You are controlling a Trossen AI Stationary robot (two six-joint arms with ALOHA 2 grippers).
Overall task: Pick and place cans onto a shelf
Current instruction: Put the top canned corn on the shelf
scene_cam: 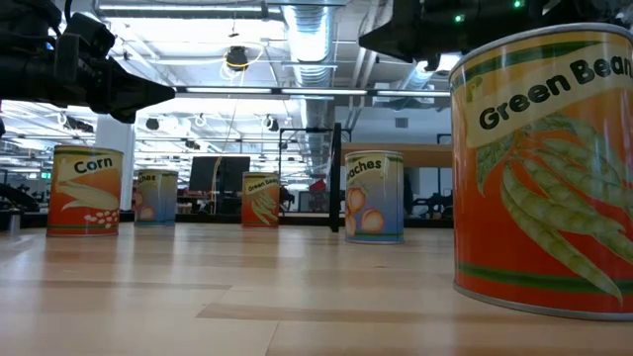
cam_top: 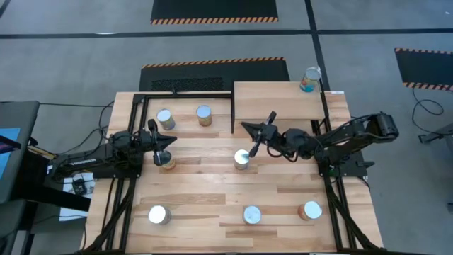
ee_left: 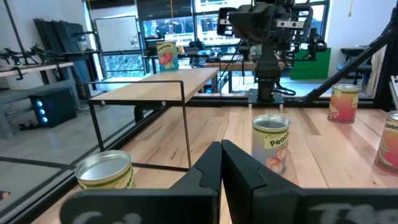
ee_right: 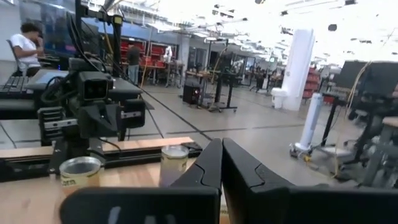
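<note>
Planked counter [cam_top: 212, 195] carries upright cans; one already stands at the shelf's [cam_top: 276, 99] far right corner. Right hand [cam_top: 249, 127], fingers pressed together and empty, hovers just beyond the mid-counter peaches can [cam_top: 241, 159], nearer than the left hand [cam_top: 172, 139], also closed and empty.

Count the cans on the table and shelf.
8: one on the shelf corner; two inside the black frame; two mid-table; three along the near edge.

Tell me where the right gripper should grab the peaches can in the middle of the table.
Probably straight down from above, the right gripper closing across the round side wall just under the lid of the peaches can. It stands upright with open tabletop around it, and that gripper is nearly over it.
</note>
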